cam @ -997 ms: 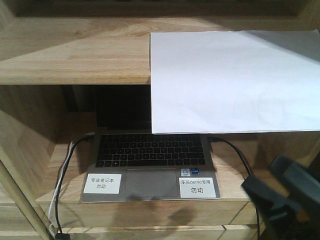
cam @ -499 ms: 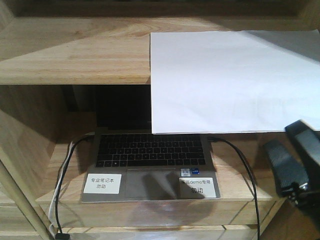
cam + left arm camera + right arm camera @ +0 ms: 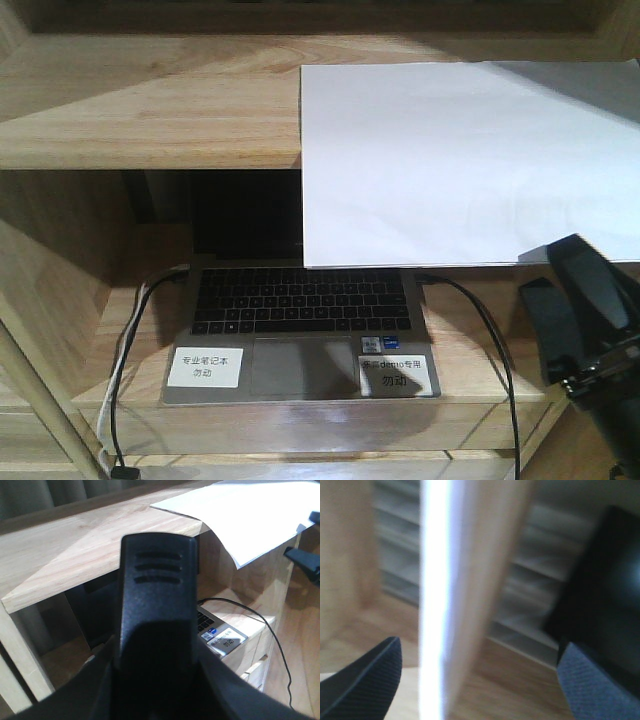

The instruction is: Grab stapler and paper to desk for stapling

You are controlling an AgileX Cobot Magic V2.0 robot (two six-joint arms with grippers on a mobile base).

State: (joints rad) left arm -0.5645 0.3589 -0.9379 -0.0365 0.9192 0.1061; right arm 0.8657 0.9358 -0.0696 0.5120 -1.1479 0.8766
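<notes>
The white paper [image 3: 460, 160] lies on the top board of the wooden shelf unit [image 3: 150, 110], its front part overhanging the edge. My right gripper [image 3: 553, 272] is open just below the sheet's front right corner. In the right wrist view its fingers [image 3: 365, 680] stand wide apart, with the paper's edge [image 3: 435, 605] a bright blurred strip between them. The black stapler [image 3: 157, 605], with three grooves near its end, fills the left wrist view, and my left gripper [image 3: 155, 680] is shut on it. From there the paper [image 3: 250, 510] lies far right. The desk is out of view.
An open laptop [image 3: 300, 310] with two white labels sits on the lower shelf under the paper. A black cable [image 3: 490, 330] runs down at its right, and black and white cables [image 3: 125, 350] at its left. Shelf side walls close in both sides.
My right gripper has moved across from the lower right corner to just under the paper's front right corner. The paper and laptop have not moved.
</notes>
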